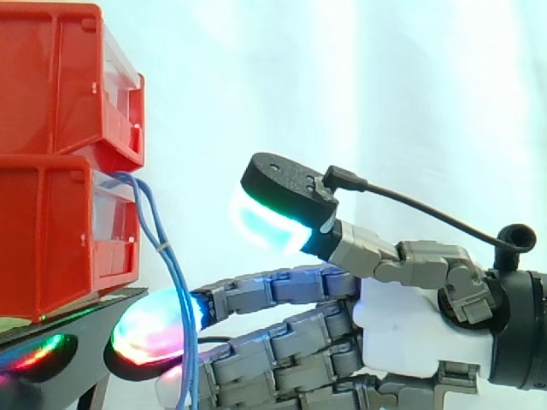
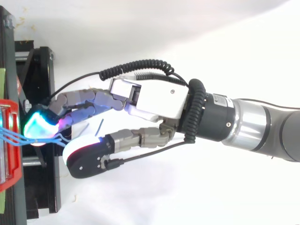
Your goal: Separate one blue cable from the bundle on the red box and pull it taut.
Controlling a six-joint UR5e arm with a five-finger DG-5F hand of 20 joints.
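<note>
Side view: hand [image 1: 402, 325] spread, thumb lifted well clear, fingers [image 1: 273, 290] straight, reaching past the blue cables [image 1: 165, 248] hanging from the lower red box [image 1: 51, 239]. Nothing pinched. Risk, I judge: strands run together, so closing could catch several, not one.

Right of the lower red bin [image 1: 60, 243] the space in front of the white curtain [image 1: 385, 85] lies open, except where the blue cables [image 1: 162, 256] hang from the bin's front lip and drop across the path, against the straight fingers [image 1: 256, 290] of the hand [image 1: 402, 325] low and right of the bin. Above the bin the upper red bin [image 1: 51, 77] blocks the way, and under the bin the black stand [image 2: 44, 197] juts out rightward, closing the low approach beneath its front
</note>
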